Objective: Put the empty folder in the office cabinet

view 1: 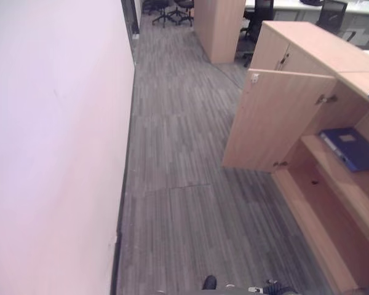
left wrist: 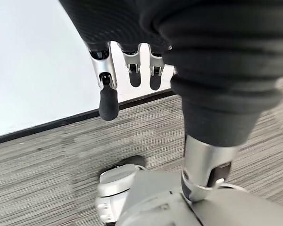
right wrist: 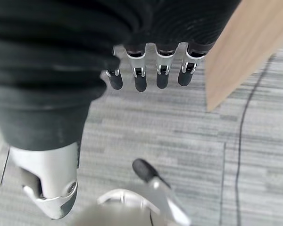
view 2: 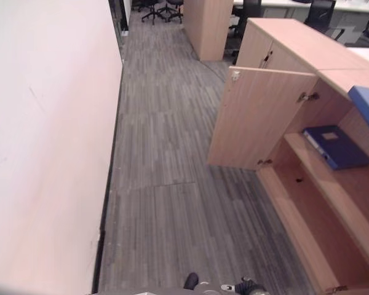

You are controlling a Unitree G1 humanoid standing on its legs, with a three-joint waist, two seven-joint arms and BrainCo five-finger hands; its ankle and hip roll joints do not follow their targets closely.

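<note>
A dark blue folder [view 1: 350, 147] lies flat on the middle shelf of the open wooden office cabinet [view 1: 332, 203], at the right of the scene. The cabinet's door [view 2: 255, 117] stands swung out towards the aisle. My left hand [left wrist: 217, 70] hangs over the grey floor beside the white wall, its fingers [left wrist: 108, 94] relaxed and holding nothing. My right hand [right wrist: 52, 61] hangs near the edge of a wooden panel [right wrist: 245, 47], its fingers [right wrist: 141, 77] straight and empty too.
A white wall [view 1: 49, 153] runs along the left side. Grey carpet floor [view 1: 172, 184] stretches between wall and cabinet. A lighter blue object [view 2: 366, 104] sits on the cabinet top. More wooden cabinets [view 1: 218, 27] and office chairs [view 1: 172, 9] stand further back.
</note>
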